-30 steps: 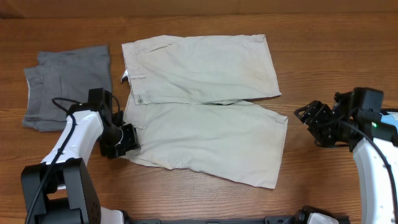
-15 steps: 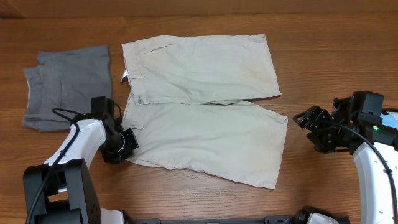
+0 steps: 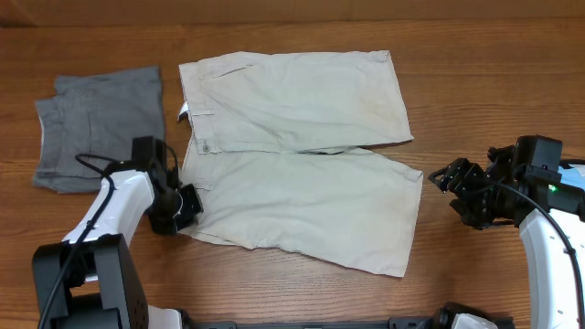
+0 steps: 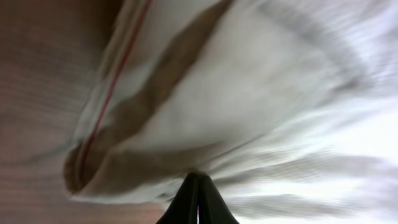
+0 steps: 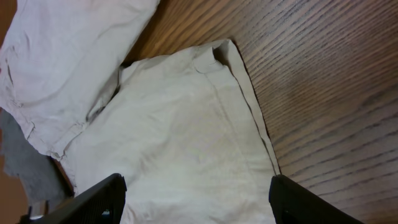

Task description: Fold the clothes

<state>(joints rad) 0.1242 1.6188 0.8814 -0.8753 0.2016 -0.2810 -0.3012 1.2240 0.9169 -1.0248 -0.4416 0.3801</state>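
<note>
Overhead: shorts (image 3: 302, 155), legs pointing right; L tool (image 3: 187, 207) shut at waist, empty, R tool (image 3: 453, 190) spread.

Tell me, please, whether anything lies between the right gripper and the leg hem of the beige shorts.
Nothing visible does: only bare wooden table lies between the open right gripper and the nearest leg hem of the beige shorts.

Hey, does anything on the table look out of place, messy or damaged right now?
Nothing looks spilled or damaged. The beige shorts lie flat, but their two legs splay apart at an angle, and a small white tag pokes out past the waistband. The grey shorts sit slightly crooked to the table edge.
</note>
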